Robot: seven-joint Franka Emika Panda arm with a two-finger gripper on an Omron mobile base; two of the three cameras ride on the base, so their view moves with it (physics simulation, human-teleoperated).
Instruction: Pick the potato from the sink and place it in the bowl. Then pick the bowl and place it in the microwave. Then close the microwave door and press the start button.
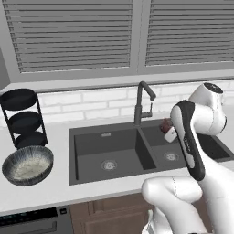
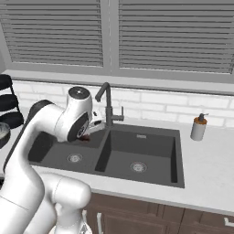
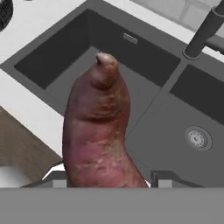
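Even, diffuse rendered light, no glare; soft shading inside the sink (image 1: 114, 155) basins only. All views slightly low-resolution; potato (image 3: 98, 131) surface close-up looks soft and blurred.

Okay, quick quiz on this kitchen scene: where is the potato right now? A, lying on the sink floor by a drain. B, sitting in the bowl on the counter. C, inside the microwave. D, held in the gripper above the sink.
D: in the hand view the potato stands between the gripper's fingertips, lifted over the sink, while the bowl holds nothing.
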